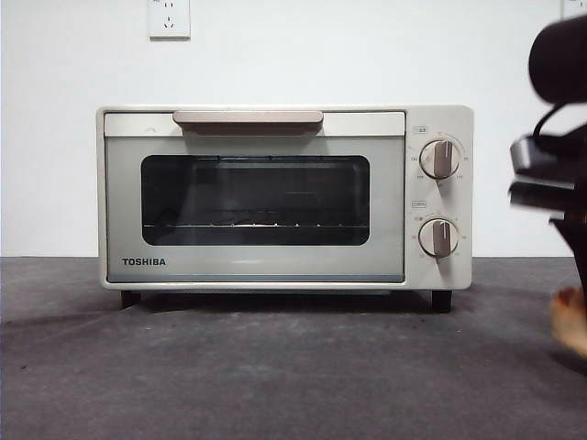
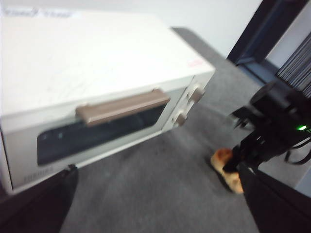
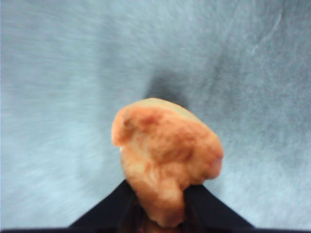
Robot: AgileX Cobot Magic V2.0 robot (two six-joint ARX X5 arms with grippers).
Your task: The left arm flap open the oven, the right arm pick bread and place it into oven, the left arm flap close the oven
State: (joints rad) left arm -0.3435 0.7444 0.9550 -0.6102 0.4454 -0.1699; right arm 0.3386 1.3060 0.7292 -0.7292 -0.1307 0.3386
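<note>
The cream-white oven (image 1: 284, 197) stands in the middle of the table with its door shut and its tan handle (image 1: 248, 119) at the top. My right gripper (image 3: 160, 219) is shut on the orange-golden bread (image 3: 167, 160), low over the table to the right of the oven. In the front view they show at the right edge, the gripper (image 1: 573, 266) above the bread (image 1: 570, 321). My left gripper (image 2: 160, 213) is open and empty, above and in front of the oven (image 2: 97, 73). Its view also shows the bread (image 2: 224, 162) in the right arm (image 2: 272, 126).
The table is covered with dark grey cloth (image 1: 275, 376). Two round knobs (image 1: 439, 158) sit on the oven's right side. A white wall with a socket (image 1: 169, 16) stands behind.
</note>
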